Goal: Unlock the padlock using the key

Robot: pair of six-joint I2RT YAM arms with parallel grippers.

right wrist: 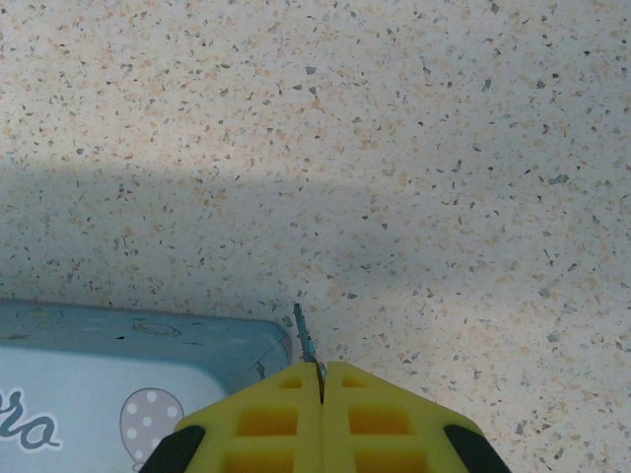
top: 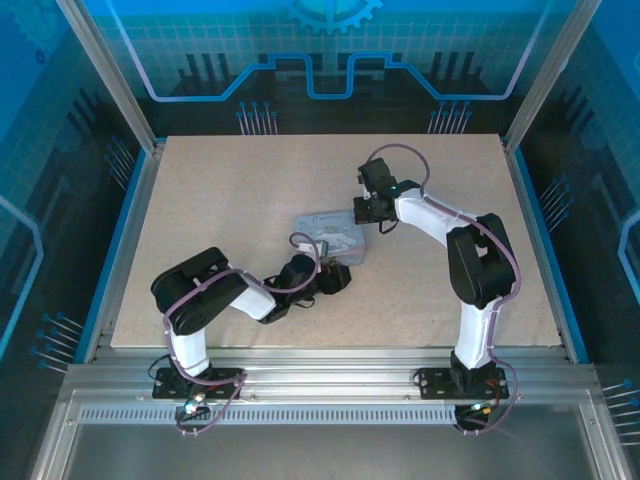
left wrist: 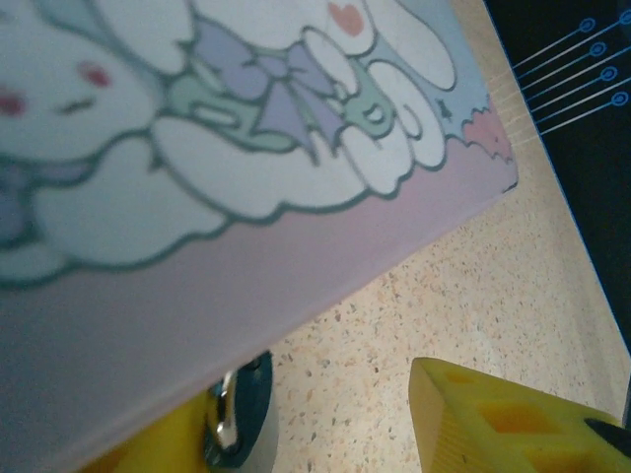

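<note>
Right end effector [right wrist: 320,379] tight on key [right wrist: 304,335] — blade forward-left — left end effector [left wrist: 311,394] agape.

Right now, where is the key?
In the right wrist view, the key sticks out of the shut right gripper, just beside a corner of the tin.

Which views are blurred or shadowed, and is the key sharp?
Left wrist: the tin is too close, its print blurring leftward; the padlock is soft. Right wrist: sharp, a broad shadow bands the table; the key reads crisply in the shut right gripper.
</note>
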